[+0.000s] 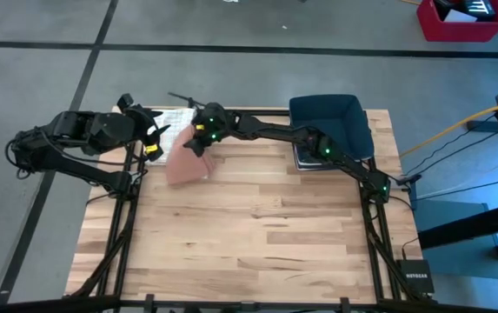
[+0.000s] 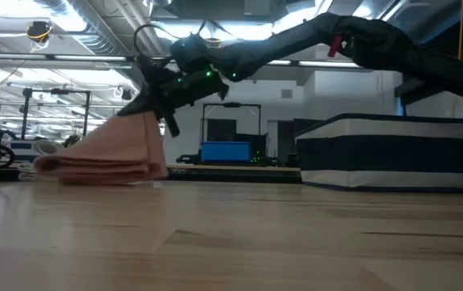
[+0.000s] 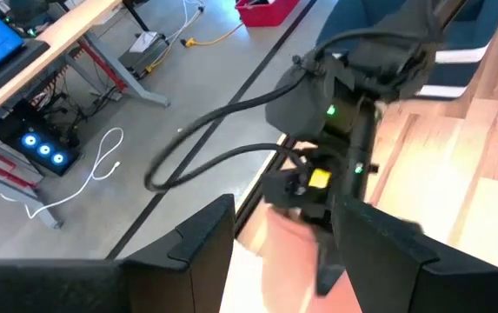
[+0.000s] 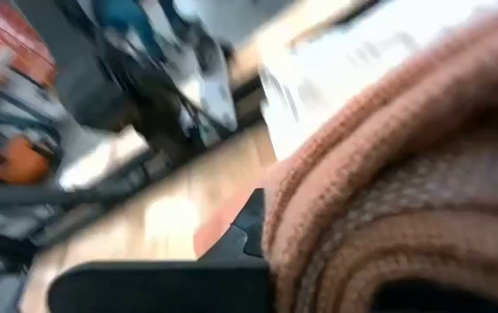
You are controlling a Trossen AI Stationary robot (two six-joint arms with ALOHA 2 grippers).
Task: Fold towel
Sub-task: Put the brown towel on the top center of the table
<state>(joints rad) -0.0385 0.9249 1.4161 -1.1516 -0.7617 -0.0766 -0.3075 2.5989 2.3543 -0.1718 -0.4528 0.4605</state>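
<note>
Filling the right wrist view, the pink towel is being pinched by the clenched right gripper, lifting one edge at the table's far-left corner, probably to fold it. The left gripper is waiting released beside it.

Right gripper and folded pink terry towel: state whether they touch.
Touching. In the low view the right gripper pinches the pink towel, lifting its edge into a peak.
</note>
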